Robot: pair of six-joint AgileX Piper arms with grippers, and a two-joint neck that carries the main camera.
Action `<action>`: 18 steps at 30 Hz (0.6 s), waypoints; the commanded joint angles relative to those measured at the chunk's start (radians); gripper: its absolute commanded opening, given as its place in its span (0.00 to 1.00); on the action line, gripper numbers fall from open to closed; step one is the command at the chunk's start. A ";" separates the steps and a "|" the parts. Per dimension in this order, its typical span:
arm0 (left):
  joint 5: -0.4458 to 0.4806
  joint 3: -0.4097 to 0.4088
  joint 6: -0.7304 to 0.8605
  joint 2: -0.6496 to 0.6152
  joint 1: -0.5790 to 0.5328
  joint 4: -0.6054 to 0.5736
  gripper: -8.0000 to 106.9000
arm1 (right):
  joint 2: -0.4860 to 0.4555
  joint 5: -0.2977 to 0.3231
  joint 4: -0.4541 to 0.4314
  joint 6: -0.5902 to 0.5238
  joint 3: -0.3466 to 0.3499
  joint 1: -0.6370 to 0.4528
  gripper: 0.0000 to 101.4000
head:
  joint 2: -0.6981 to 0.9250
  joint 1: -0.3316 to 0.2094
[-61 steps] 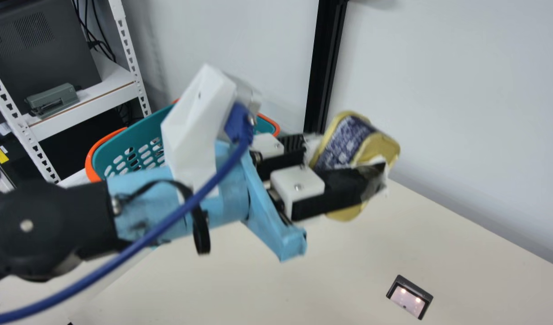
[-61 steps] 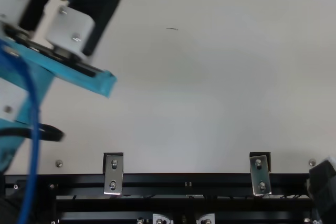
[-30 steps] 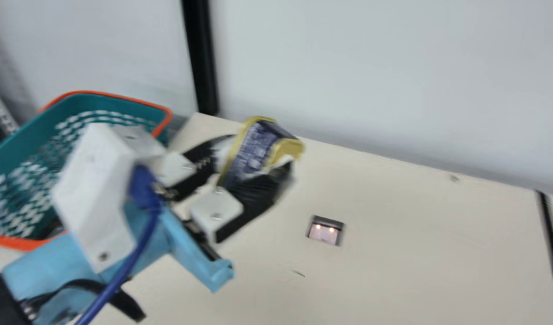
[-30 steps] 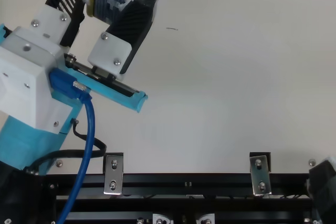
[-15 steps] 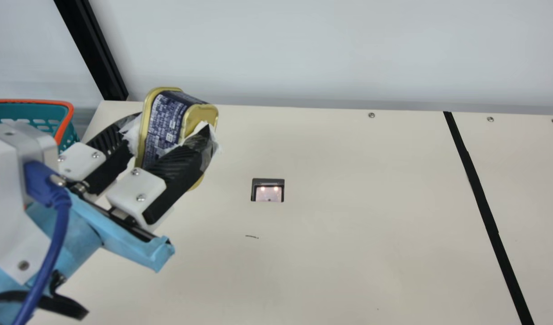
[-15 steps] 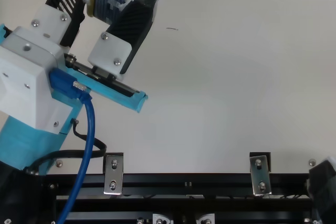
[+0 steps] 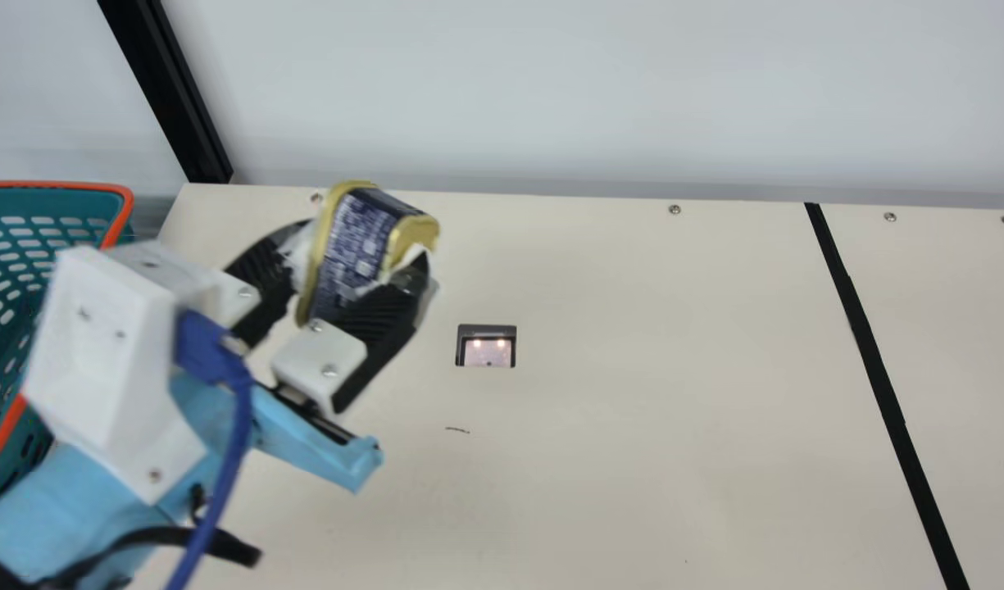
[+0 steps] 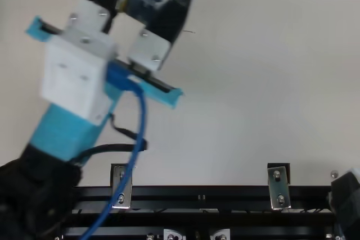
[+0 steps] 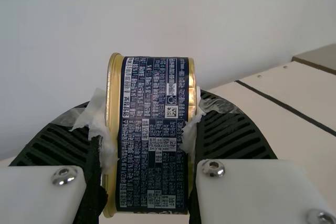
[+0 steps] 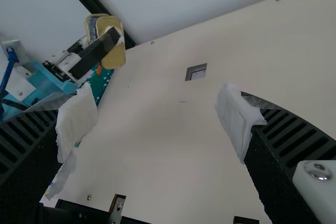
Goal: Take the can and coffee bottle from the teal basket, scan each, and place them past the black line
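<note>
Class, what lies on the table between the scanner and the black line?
Only bare table lies between the scanner and the black line, as the main view shows.

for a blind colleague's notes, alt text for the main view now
The left gripper with black ribbed fingers holds a dark blue, gold-rimmed can in the air, left of a small black-framed scanner in the cream table. A teal, orange-rimmed slotted basket stands at the left edge; a black line crosses the table at right.
</note>
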 commanded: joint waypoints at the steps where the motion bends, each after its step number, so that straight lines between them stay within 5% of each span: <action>1: -0.029 -0.002 -0.042 0.063 -0.004 0.070 0.16 | 0.000 0.000 0.000 0.000 0.000 0.000 1.00 | -0.005 -0.002; 18: -0.167 -0.115 -0.381 0.445 0.102 0.425 0.16 | 0.000 0.000 0.000 0.000 0.000 0.000 1.00 | -0.005 -0.002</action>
